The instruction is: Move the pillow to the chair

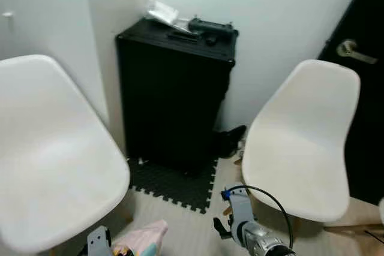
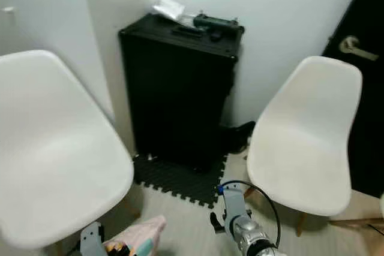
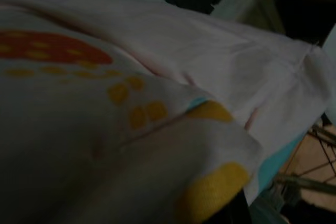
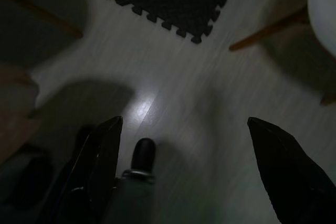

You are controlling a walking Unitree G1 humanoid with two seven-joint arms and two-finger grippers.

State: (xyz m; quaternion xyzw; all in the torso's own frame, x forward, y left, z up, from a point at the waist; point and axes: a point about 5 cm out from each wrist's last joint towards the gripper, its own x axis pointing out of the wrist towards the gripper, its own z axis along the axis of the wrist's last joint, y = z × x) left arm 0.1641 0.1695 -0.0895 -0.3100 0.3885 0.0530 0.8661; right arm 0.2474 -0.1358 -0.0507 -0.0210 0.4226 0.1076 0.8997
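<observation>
Chairs (image 1: 300, 142): smooth white moulded plastic, wooden legs. Pillow (image 3: 157, 103): soft printed cloth. Case (image 1: 174, 94): matt black. Floor mat (image 1: 174, 184): apparently foam. Floor (image 4: 173, 98): slightly glossy, wood-look.

Black case (image 1: 174, 97) against white wall (image 1: 276, 22) (foam mat (image 1: 174, 184) beneath), pale floor (image 1: 192, 232)

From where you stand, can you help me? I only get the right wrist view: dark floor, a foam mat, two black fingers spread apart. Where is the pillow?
Observer: The pillow is low on the robot's left, at the left gripper, pink with yellow and orange dots.
Operator: Is a chair close?
Observer: Two white chairs: one on the left beside the pillow, another on the right.
Operator: What is between them?
Observer: A tall black case against the wall, standing on the foam mat.
</observation>
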